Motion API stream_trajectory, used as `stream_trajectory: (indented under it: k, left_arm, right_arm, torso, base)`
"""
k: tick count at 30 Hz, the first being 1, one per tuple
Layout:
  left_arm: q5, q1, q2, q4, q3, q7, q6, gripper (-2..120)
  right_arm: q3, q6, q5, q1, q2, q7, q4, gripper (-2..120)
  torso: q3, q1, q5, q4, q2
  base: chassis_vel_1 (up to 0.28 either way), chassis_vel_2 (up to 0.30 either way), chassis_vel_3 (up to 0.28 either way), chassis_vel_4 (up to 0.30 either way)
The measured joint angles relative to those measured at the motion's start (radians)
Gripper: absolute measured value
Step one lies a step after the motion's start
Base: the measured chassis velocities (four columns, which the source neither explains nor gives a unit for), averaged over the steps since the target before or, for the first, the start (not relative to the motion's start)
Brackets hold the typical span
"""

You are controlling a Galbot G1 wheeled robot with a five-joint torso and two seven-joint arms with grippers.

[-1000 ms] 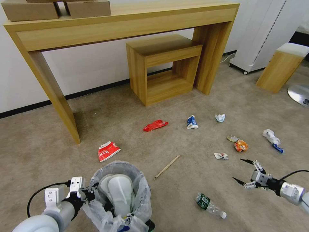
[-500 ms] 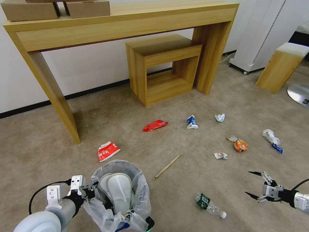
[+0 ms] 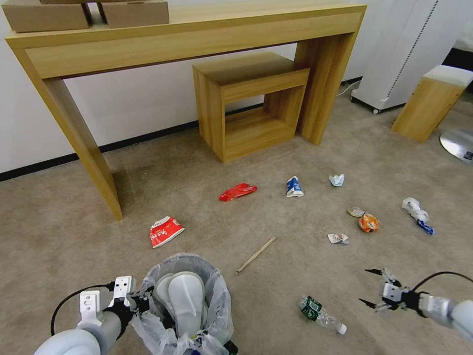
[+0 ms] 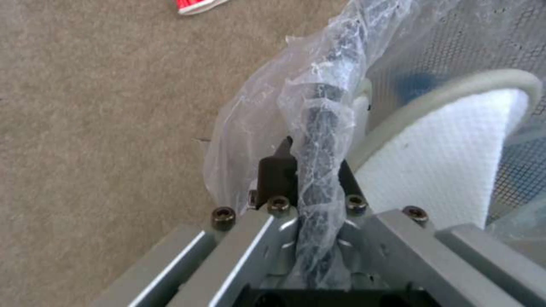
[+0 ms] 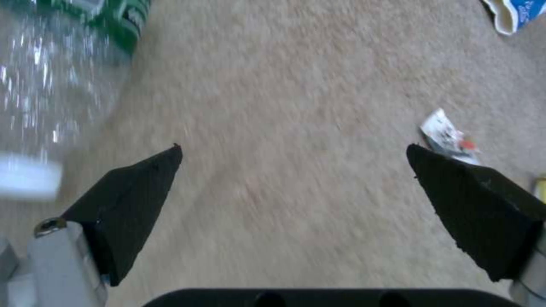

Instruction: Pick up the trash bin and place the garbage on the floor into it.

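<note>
While my left hand (image 3: 143,301) grips the rim of the trash bin (image 3: 217,315), low at my left, my right hand (image 3: 370,287) hovers wide open and empty beside the clear bottle (image 3: 321,314) on the carpet.

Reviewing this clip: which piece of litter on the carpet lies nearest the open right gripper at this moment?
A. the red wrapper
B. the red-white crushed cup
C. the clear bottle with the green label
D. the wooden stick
C: the right gripper, fingers spread, hangs just beside the clear bottle, while the other three lie much farther off.
</note>
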Motion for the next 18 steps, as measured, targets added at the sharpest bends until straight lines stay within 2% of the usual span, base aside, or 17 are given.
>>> stream_trajectory:
  k: [8, 18]
  left_arm:
    - [0.017, 0.026, 0.007, 0.008, -0.007, 0.001, 0.001, 0]
    - [0.055, 0.026, -0.014, 0.027, 0.02, 0.005, 0.001, 0]
  right_arm:
    - [-0.124, -0.126, 0.136, 0.009, 0.062, 0.156, 0.048, 100]
    - [-0.187, -0.147, 0.143, 0.039, 0.11, 0.176, 0.026, 100]
  torso:
    - [0.0, 0.0, -0.0004, -0.0001, 0.0]
    - [0.0, 0.0, 0.0, 0.0001, 0.0]
  base:
    - [0.0, 0.0, 0.0, 0.0]
    - [0.0, 0.0, 0.0, 0.0]
